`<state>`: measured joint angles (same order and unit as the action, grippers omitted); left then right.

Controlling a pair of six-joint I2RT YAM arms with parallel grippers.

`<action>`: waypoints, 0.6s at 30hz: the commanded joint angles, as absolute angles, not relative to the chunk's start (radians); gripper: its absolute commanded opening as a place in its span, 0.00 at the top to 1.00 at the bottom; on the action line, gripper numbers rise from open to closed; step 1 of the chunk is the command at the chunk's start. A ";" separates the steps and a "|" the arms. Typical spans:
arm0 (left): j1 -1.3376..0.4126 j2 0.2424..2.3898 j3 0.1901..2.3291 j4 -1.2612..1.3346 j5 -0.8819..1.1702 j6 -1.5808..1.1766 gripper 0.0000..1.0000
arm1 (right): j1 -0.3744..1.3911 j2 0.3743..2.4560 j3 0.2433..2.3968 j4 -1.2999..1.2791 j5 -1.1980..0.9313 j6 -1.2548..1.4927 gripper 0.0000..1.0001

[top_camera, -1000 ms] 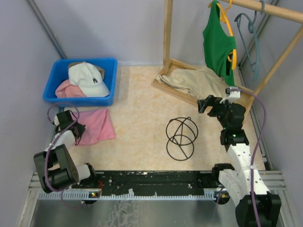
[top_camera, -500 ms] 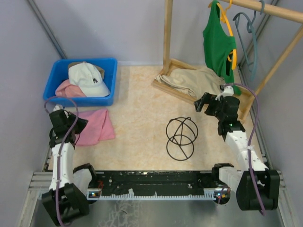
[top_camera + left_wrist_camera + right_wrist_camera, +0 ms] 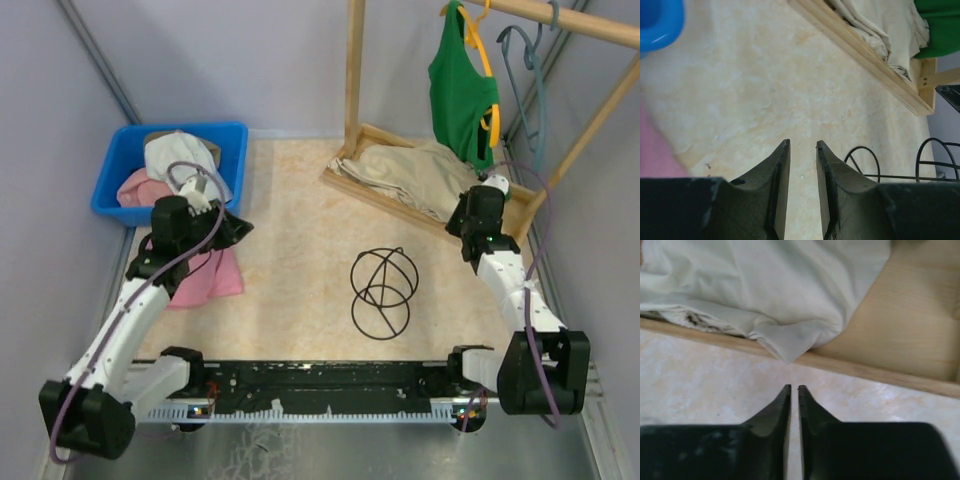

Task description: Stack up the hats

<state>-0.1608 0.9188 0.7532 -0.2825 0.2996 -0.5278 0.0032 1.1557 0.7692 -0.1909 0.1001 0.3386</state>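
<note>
The white cap (image 3: pixel 172 156) lies on top in the blue bin (image 3: pixel 107 175) at the bench's far-left corner, with the pink cap (image 3: pixel 135 188) tucked under its left side. My left gripper (image 3: pixel 802 146) hangs just off the bin's near-right corner, above the flat pink cloth (image 3: pixel 208 278), with my fingers parted by a narrow gap and nothing between them. My right gripper (image 3: pixel 794 388) is near the right edge, over the bench top just short of the wooden rack base (image 3: pixel 900 340) where the beige garment (image 3: pixel 765 290) lies, its fingers drawn almost together on nothing.
</note>
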 commanded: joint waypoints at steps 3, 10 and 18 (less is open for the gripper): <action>-0.351 1.192 0.860 -0.138 0.197 -0.493 0.67 | -0.085 1.200 0.827 -0.201 0.234 0.383 1.00; -0.398 1.484 0.993 0.023 0.106 -0.537 0.66 | -0.210 1.270 0.777 -0.164 0.263 0.414 1.00; -0.399 1.864 1.310 0.027 0.135 -0.542 0.68 | -0.292 1.392 0.737 -0.074 0.251 0.413 1.00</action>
<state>-0.3969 1.7550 1.1957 -0.0185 0.1295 -0.5339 -0.2607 1.3464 0.7410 -0.1616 0.2352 0.4057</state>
